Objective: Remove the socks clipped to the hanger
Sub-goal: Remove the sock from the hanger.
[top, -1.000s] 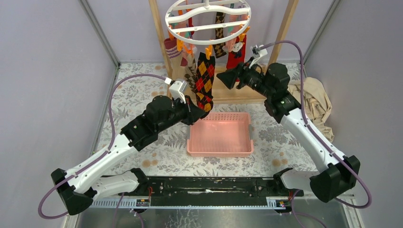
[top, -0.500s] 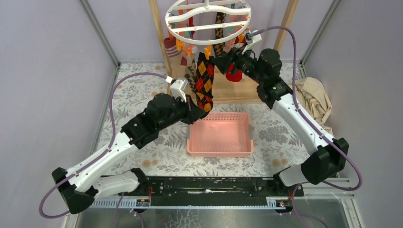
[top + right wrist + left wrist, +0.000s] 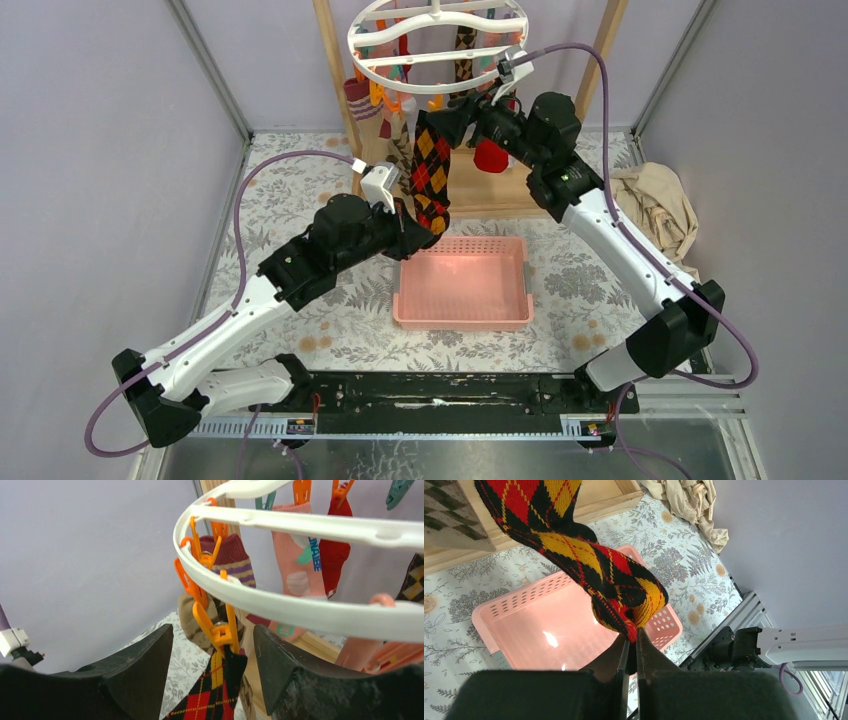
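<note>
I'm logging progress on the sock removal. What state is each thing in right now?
left gripper: shut on the toe of the argyle sock.
right gripper: open, fingers either side of the orange clip.
argyle sock: hanging, top clipped, toe pinched.
orange clip: shut on the sock's top.
hanger: several socks clipped on.
pink basket: nothing in it.

right gripper [image 3: 212, 647]: black fingers spread wide, 6 o'clock | orange plastic clip [image 3: 220, 630] between them, hung from round white plastic hanger ring [image 3: 300, 612] | red-black-yellow argyle fabric sock [image 3: 215, 692] clipped beneath | pink patched fabric sock [image 3: 297, 565], 1 o'clock
</note>
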Available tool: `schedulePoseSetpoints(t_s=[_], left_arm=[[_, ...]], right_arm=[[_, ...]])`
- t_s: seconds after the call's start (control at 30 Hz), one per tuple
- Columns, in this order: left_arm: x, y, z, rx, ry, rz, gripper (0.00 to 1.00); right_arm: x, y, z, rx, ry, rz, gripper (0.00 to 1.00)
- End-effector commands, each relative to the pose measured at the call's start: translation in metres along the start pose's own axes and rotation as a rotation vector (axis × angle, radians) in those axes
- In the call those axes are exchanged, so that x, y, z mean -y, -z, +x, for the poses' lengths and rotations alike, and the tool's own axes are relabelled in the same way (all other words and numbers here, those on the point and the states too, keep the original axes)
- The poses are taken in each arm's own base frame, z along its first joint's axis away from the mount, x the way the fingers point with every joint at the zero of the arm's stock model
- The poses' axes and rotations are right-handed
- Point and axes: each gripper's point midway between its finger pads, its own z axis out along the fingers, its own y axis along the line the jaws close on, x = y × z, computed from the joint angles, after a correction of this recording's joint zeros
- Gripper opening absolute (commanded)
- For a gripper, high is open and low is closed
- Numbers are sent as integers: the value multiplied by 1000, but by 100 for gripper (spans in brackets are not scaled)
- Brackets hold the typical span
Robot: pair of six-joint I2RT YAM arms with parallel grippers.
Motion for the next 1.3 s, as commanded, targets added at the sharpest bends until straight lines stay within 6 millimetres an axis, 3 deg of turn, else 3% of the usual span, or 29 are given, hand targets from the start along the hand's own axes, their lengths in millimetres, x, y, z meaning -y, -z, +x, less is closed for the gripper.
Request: schedulePoseSetpoints(t_s=[0.0,0.4,0.93,1.27], left_arm=[[7,3,-13,29,-23,27,10],[6,4,-14,31,-28,28,10],[0,1,-9,14,-25,20,10],[-2,0,-6,8,-20,19,10]], right_arm=[[-4,-10,-32,84,59,16,67],[0,-29,-34,82,65,37,66],[-4,-25,-37,170,31,30,59],[-4,-20,-40,207,13,41,43]])
